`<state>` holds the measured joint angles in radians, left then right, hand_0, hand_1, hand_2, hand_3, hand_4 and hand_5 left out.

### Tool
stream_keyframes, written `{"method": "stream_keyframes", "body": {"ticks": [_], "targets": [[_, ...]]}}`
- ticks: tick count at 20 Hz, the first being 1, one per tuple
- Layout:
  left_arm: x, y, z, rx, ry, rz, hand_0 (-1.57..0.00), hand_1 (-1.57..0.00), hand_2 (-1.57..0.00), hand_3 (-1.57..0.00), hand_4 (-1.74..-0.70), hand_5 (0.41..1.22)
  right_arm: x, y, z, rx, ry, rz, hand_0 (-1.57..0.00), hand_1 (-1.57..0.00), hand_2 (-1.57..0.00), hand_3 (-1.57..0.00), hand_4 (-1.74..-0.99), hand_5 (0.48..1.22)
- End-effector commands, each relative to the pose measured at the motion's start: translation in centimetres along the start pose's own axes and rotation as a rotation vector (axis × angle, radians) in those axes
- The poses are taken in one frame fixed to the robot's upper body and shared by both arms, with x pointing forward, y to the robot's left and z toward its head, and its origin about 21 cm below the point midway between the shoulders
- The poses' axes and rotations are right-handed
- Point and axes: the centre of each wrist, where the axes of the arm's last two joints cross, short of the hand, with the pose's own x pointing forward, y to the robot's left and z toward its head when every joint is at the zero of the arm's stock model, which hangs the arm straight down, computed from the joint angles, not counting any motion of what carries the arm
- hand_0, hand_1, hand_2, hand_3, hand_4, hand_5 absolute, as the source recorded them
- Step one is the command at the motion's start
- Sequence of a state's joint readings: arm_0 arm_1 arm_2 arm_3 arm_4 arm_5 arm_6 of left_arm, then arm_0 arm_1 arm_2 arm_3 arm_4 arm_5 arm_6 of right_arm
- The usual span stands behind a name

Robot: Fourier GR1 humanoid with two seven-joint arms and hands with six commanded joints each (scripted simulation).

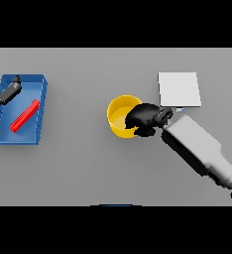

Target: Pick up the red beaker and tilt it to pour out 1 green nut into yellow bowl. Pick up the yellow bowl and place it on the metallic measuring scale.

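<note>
At the bench's middle, the right hand curls over the bowl's 3 o'clock rim, so the bowl-carrying step looks underway; next it needs a lift toward the scale at 1 o'clock, while the left hand, fingers unreadable, idles at 9 o'clock over the blue tray holding the beaker.

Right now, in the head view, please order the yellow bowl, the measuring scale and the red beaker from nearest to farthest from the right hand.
1. Yellow bowl: right hand at its rim.
2. Measuring scale: just behind, to the right.
3. Red beaker: far left, in the blue tray.
</note>
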<state>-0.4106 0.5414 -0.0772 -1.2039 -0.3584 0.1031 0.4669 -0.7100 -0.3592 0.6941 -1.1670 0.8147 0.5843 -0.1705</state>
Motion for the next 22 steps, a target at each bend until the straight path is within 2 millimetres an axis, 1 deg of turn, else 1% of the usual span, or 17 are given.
{"method": "stream_keyframes", "body": {"ticks": [1, 2, 3, 4, 6, 7, 10, 12, 13, 15, 16, 17, 18, 19, 20, 22], "targets": [[-0.1, -0.3, 0.3, -0.005, -0.007, 0.001, 0.0, 0.0, 0.0, 0.0, -0.73, 0.69, 0.0, -0.4, 0.4, -0.013, 0.006, -0.003, -1.55, -1.55, -1.36, -1.34, -1.731, 1.214], [0.1, 0.2, 0.1, 0.005, -0.006, 0.005, 0.0, 0.0, 0.0, 0.0, -0.73, 0.691, 0.0, -0.7, 0.6, -0.025, 0.022, -0.008, -1.55, -1.55, -1.37, -1.31, -1.733, 1.215], [0.2, 0.0, 0.3, 0.0, -0.01, 0.003, 0.0, 0.0, 0.0, 0.0, -0.73, 0.692, -0.1, -1.6, 1.1, -0.031, 0.035, 0.003, -1.55, -1.55, -1.39, -1.29, -1.735, 1.217], [0.0, 0.1, 0.2, 0.003, -0.008, 0.003, 0.0, 0.0, 0.0, 0.0, -0.74, 0.69, -0.2, -2.1, 1.7, -0.029, 0.037, 0.009, -1.56, -1.56, -1.4, -1.27, -1.736, 1.217], [0.6, 0.2, 0.3, 0.006, -0.004, 0.002, 0.0, 0.0, 0.0, 0.0, -0.73, 0.697, -0.3, -3.3, 2.9, -0.066, 0.05, 0.008, -1.56, -1.56, -1.42, -1.24, -1.738, 1.219], [0.2, 0.2, 0.2, 0.006, -0.005, 0.0, 0.0, 0.0, 0.0, 0.0, -0.74, 0.696, -0.5, -3.6, 3.5, -0.08, 0.062, 0.019, -1.56, -1.56, -1.41, -1.26, -1.738, 1.219], [0.4, 0.3, 0.0, 0.009, -0.013, 0.002, 0.0, 0.0, 0.0, 0.0, -0.74, 0.697, -1.1, -4.1, 4.0, -0.118, 0.1, 0.009, -1.57, -1.57, -1.44, -1.27, -1.74, 1.22], [-0.1, 0.5, 0.2, 0.011, -0.01, 0.007, 0.0, 0.0, 0.0, 0.0, -0.75, 0.697, -1.5, -4.2, 4.8, -0.132, 0.102, -0.004, -1.57, -1.57, -1.44, -1.38, -1.74, 1.22], [-0.1, 0.5, 0.2, 0.011, -0.005, 0.0, 0.0, 0.0, 0.0, 0.0, -0.74, 0.7, -1.7, -4.3, 5.0, -0.138, 0.126, -0.017, -1.57, -1.57, -1.47, -1.35, -1.74, 1.22], [0.2, 0.9, 0.2, 0.021, -0.007, -0.004, 0.0, 0.0, 0.0, 0.0, -0.74, 0.704, -2.6, -4.7, 6.3, -0.163, 0.162, -0.026, -1.57, -1.57, -1.48, -1.28, -1.741, 1.22], [0.1, 1.1, 0.3, 0.016, -0.012, 0.001, 0.0, 0.0, 0.0, 0.0, -0.74, 0.708, -3.4, -4.5, 6.8, -0.178, 0.175, -0.032, -1.57, -1.57, -1.49, -1.26, -1.741, 1.221], [0.5, 0.9, 0.3, 0.014, -0.007, -0.001, 0.0, 0.0, 0.0, 0.0, -0.74, 0.71, -4.1, -4.9, 7.1, -0.197, 0.211, -0.03, -1.57, -1.57, -1.5, -1.24, -1.741, 1.221], [0.3, 0.7, 0.3, 0.012, -0.006, -0.001, 0.0, 0.0, 0.0, 0.0, -0.74, 0.71, -5.0, -4.9, 7.5, -0.22, 0.238, -0.036, -1.57, -1.57, -1.52, -1.23, -1.741, 1.221], [0.5, 1.0, 0.3, 0.015, -0.001, 0.0, 0.0, 0.0, 0.0, 0.0, -0.74, 0.708, -5.7, -4.9, 7.6, -0.23, 0.267, -0.046, -1.57, -1.57, -1.53, -1.22, -1.741, 1.221], [0.4, 0.8, 0.5, 0.015, -0.002, 0.003, 0.0, 0.0, 0.0, 0.0, -0.74, 0.708, -6.8, -4.9, 8.2, -0.246, 0.275, -0.049, -1.57, -1.57, -1.54, -1.21, -1.741, 1.221], [0.6, 1.0, 0.7, 0.015, -0.001, 0.004, 0.0, 0.0, 0.0, 0.0, -0.74, 0.703, -8.6, -5.2, 8.9, -0.261, 0.32, -0.073, -1.57, -1.57, -1.53, -1.19, -1.741, 1.221]]}}
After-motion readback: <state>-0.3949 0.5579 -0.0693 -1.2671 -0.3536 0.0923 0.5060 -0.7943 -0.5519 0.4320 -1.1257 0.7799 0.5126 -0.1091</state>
